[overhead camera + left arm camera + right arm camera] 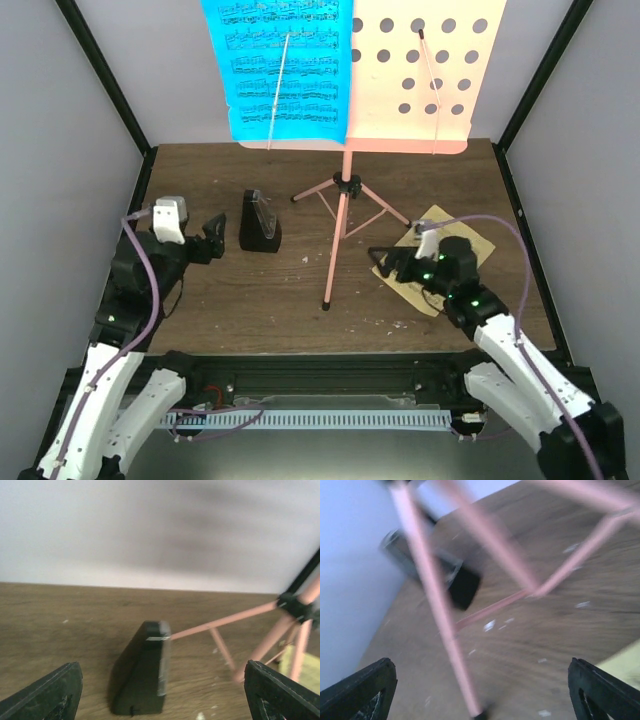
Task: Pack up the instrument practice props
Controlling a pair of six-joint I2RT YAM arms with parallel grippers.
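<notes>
- Left tool (213, 242) open, empty, just left of the upright metronome (259, 224).
- Right tool (388, 263) open, empty, above the yellow page (465, 232) lying on the surface (290, 300).
- Stand (341, 215) upright mid-surface; blue page (283, 70) on its desk.

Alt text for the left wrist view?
A small black metronome stands on the wooden table, untouched, framed between the open fingers of the left hand. The pink music stand's tripod legs rise at right.
</notes>
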